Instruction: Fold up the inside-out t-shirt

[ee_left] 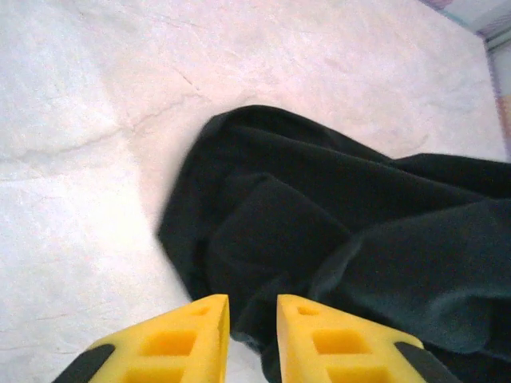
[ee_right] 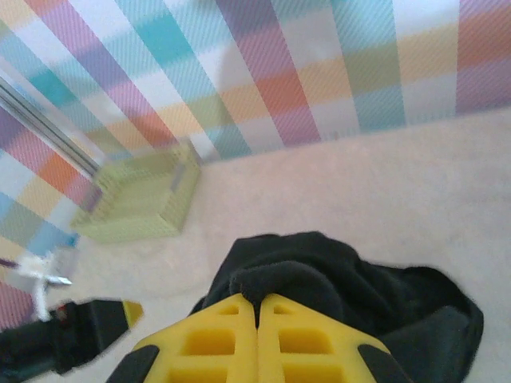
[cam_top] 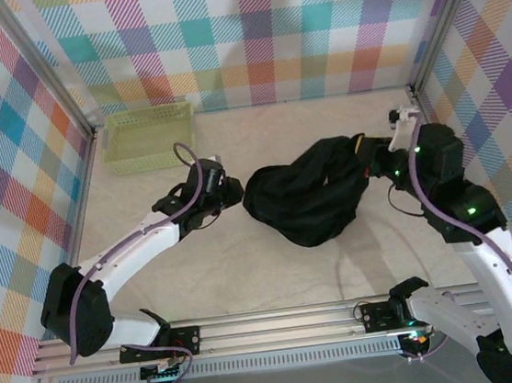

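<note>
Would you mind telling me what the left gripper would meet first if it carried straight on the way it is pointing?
Most likely the black t-shirt: its crumpled edge lies directly ahead of the left gripper, though the depth is hard to judge.

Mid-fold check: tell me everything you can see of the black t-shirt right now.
The t-shirt is plain black soft cloth, held up at its right end and draping down over the middle of the pale table. Soft folds and ridges cross it. The right gripper is shut on a bunch of cloth at its right side. The left gripper, open, hangs at its left edge; contact is unclear. The green basket stands apart from it.
</note>
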Robot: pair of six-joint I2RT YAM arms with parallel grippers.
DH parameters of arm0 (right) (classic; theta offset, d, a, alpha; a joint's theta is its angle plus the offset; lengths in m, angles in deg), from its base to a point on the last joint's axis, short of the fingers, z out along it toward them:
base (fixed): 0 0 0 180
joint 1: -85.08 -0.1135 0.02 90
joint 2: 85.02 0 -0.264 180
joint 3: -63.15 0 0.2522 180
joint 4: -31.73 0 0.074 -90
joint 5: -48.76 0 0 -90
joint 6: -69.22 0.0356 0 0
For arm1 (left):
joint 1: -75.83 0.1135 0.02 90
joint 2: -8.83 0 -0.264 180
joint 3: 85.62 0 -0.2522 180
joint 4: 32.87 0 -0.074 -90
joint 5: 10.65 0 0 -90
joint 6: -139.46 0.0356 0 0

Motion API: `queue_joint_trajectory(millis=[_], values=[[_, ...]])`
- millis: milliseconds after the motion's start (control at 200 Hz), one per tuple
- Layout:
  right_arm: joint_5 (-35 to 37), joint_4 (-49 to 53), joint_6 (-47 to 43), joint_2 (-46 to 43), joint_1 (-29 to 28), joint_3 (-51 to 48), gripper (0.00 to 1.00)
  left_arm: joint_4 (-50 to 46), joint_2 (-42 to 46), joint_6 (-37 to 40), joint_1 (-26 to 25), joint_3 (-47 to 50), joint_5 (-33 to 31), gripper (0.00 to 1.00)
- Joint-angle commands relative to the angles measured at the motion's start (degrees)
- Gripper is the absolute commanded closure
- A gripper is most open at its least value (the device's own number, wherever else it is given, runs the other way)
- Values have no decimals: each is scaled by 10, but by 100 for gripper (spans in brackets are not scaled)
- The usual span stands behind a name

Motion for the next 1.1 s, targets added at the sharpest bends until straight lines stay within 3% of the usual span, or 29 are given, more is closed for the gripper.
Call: queue_joint_trajectory(millis=[0,70,170,270,350,470,615,715,830,990,1095], values=[[-36,20,42,42,2,-132,100,-111,-55,36,-11,-39,-50,73],[-63,-3,64,46,3,-189,100,-155,-74,61,-32,-71,-87,66],[-92,-27,77,40,3,-215,100,-143,-72,125,-107,-110,-101,44],[-97,-29,70,31,3,-190,100,-78,-90,168,-167,-132,-23,31],[-104,-31,65,27,2,-170,100,-28,-119,191,-207,-141,2,23],[-130,-32,65,21,2,-153,100,-14,-186,182,-227,-181,2,19],[-139,-20,62,0,2,-142,100,-22,-245,153,-225,-220,-60,17],[-133,-7,56,-7,2,-136,100,-32,-273,141,-217,-242,-85,23],[-119,-1,51,-11,2,-139,100,-43,-289,128,-210,-259,-115,39],[-27,31,39,14,3,-135,100,-71,-279,147,-209,-288,-160,74],[-3,24,22,42,4,-125,100,-94,-262,172,-202,-316,-181,94]])
